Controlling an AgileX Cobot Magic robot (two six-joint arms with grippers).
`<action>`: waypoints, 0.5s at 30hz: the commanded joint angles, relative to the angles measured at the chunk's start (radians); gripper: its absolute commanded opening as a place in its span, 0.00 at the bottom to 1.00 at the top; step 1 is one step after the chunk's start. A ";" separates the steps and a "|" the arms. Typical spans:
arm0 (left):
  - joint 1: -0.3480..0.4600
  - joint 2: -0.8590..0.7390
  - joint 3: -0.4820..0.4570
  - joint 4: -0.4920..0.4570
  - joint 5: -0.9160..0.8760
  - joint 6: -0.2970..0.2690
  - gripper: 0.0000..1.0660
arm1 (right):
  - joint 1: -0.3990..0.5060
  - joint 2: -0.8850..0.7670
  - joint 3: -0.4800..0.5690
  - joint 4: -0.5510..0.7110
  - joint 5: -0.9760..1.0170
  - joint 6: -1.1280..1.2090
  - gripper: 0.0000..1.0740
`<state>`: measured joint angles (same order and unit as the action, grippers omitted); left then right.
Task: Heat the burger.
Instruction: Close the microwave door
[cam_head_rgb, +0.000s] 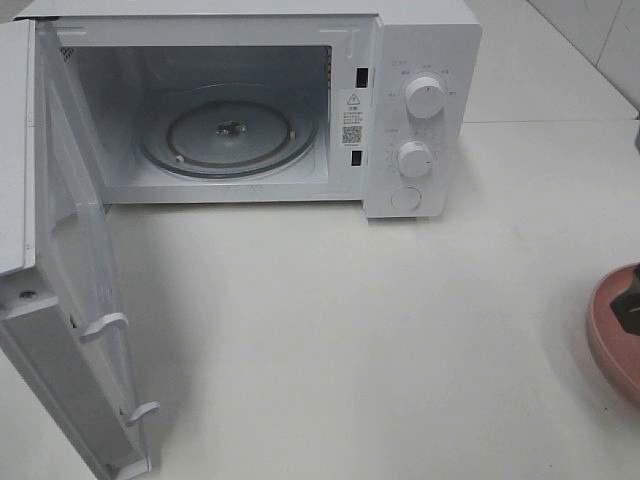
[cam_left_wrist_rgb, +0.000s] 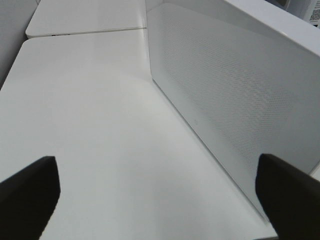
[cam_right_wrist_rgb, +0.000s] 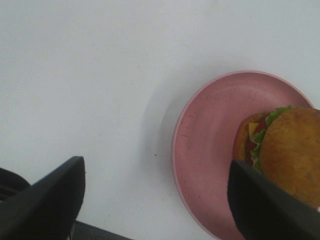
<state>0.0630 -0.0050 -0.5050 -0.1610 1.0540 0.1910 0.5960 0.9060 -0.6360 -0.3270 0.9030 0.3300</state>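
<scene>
Right wrist: burger (cam_right_wrist_rgb: 287, 150) on plate (cam_right_wrist_rgb: 210, 130), beside open right claw (cam_right_wrist_rgb: 155, 200).

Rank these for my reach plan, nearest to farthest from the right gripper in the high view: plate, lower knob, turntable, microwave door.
1. Plate, right edge, under the right gripper.
2. Lower knob, on the microwave's right panel.
3. Turntable, inside the open oven.
4. Microwave door, swung open at far left.

The white microwave oven (cam_head_rgb: 420, 110) stands on the white table (cam_head_rgb: 380, 330), its door (cam_head_rgb: 70, 300) swung open. A round glass turntable (cam_head_rgb: 230, 135) lies inside. A pink round plate (cam_head_rgb: 610, 335) rests well right of the oven.
</scene>
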 joint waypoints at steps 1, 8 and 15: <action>0.006 -0.017 0.001 -0.006 -0.011 -0.001 0.94 | -0.005 -0.023 -0.003 -0.003 0.025 -0.019 0.71; 0.006 -0.017 0.001 -0.006 -0.011 -0.001 0.94 | -0.005 -0.163 0.015 -0.003 0.097 -0.026 0.71; 0.006 -0.017 0.001 -0.006 -0.011 -0.001 0.94 | -0.005 -0.306 0.098 -0.001 0.130 -0.027 0.71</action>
<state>0.0630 -0.0050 -0.5050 -0.1610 1.0540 0.1910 0.5960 0.6220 -0.5560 -0.3270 1.0200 0.3120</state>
